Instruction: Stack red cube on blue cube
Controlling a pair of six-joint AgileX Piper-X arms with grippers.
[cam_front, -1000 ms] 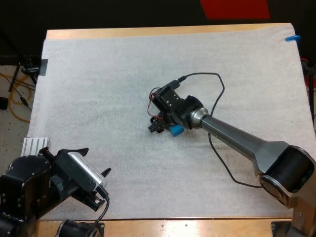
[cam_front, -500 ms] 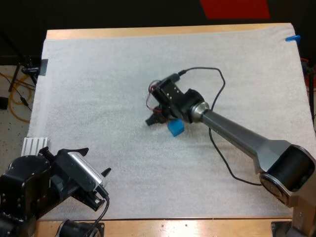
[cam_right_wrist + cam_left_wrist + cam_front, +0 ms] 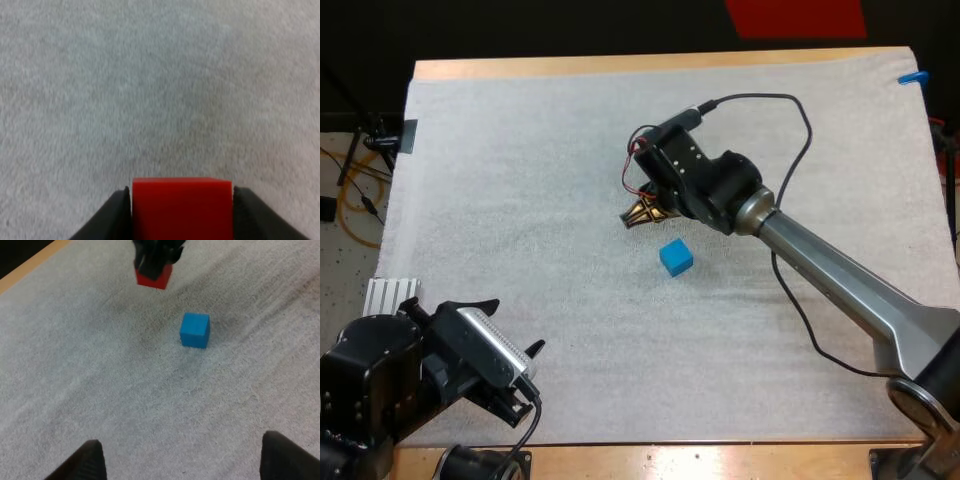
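- While the left gripper (image 3: 510, 325) sits at the mat's (image 3: 520, 180) near left corner, its fingers (image 3: 85, 462) stand spread wide with nothing between them, pointing out over the mat.
- The blue cube (image 3: 675, 257) rests flat near the middle of the mat. Its top is bare and nothing touches it.
- Near it, toward the far edge and a little to the left, the right gripper (image 3: 642, 212) pinches the red cube (image 3: 182, 207). One black finger (image 3: 117, 215) presses on each of two opposite sides.
- In the left wrist view the red cube (image 3: 154, 277) seems to hang clear of the mat rather than rest on it, and it is apart from the blue cube (image 3: 195, 330).
- Judged from this, the pick is done and the carry is in hand, but the red cube is not yet over the blue one.
- The next move calls for bringing the red cube back toward the near edge and slightly right until it is above the blue cube.
- Its sides should then be squared with the blue cube's before a gentle lowering, and the fingers should part only once it sits on top.
- Beyond the right gripper, bare mat runs to the far edge of the wooden table (image 3: 620, 65).
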